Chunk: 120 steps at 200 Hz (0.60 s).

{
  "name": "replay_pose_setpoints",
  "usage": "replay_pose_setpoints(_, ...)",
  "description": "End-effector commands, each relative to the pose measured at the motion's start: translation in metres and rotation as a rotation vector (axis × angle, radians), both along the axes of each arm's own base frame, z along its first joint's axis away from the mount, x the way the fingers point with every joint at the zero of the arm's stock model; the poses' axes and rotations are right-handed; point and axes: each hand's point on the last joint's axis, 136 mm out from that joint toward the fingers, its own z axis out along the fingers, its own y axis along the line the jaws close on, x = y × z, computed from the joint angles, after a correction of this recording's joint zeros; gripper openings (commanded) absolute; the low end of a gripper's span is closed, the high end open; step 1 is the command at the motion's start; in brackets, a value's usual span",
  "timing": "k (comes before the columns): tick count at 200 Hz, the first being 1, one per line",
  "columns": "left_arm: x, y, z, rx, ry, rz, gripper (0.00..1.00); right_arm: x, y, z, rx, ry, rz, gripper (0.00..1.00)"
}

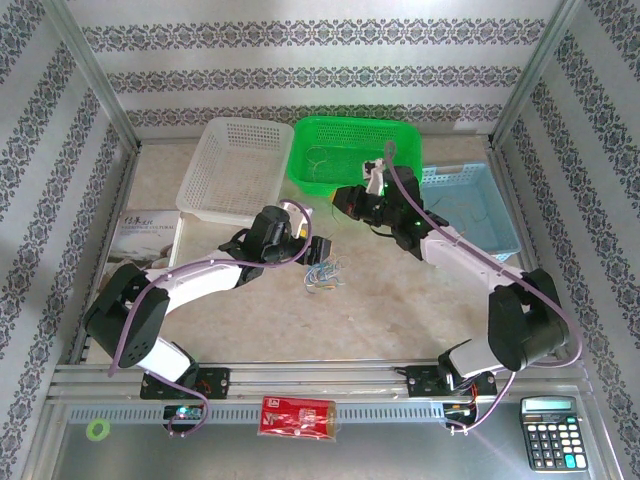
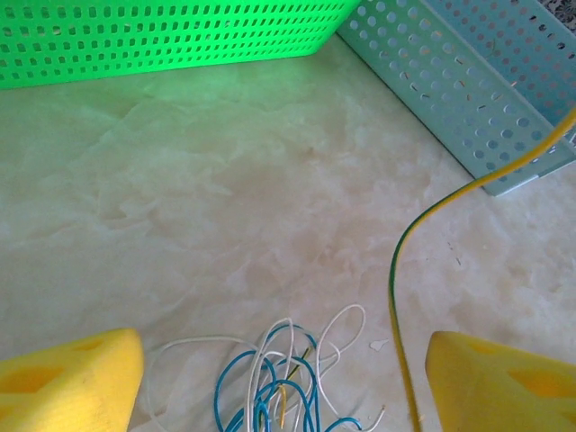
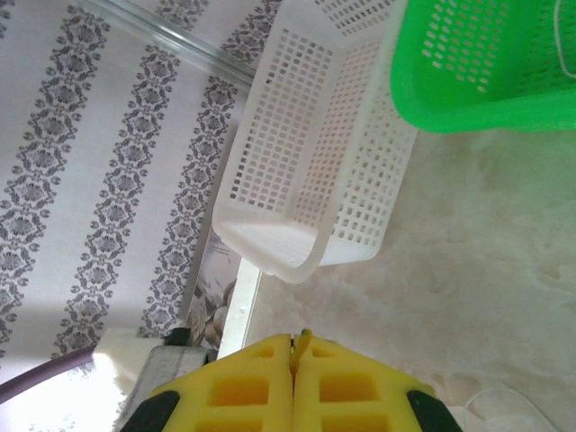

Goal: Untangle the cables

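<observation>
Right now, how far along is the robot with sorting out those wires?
Done: a thin wire seems to lie in the green basket. In hand: the right gripper is shut on a yellow-green cable; the left gripper hangs open. Left: blue and white cables lie tangled on the table below it.

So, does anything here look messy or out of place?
Yes. A tangle of thin blue and white cables lies on the table below the open left gripper, and one yellow-green cable arcs up off it instead of lying flat, apparently pinched in the shut right gripper.
</observation>
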Motion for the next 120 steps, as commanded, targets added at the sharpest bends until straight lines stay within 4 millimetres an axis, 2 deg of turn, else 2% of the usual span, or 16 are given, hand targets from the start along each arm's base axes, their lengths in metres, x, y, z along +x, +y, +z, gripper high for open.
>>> replay_pose_setpoints(1, 0.001, -0.001, 0.009, -0.025, -0.041, -0.028, 0.83, -0.007, 0.001, 0.019, -0.050, -0.056, 0.015, 0.00)
replay_pose_setpoints(47, -0.001, -0.010, 0.019, -0.096, -0.041, -0.052, 0.84, -0.017, 0.006, 0.041, -0.045, -0.094, 0.030, 0.00)
replay_pose_setpoints(94, -0.002, -0.025, 0.038, -0.189, -0.053, -0.091, 0.84, -0.024, 0.006, 0.060, -0.045, -0.128, 0.035, 0.00)
replay_pose_setpoints(120, -0.005, -0.036, 0.041, -0.204, -0.049, -0.120, 0.75, -0.027, 0.005, 0.072, -0.034, -0.154, 0.034, 0.00)
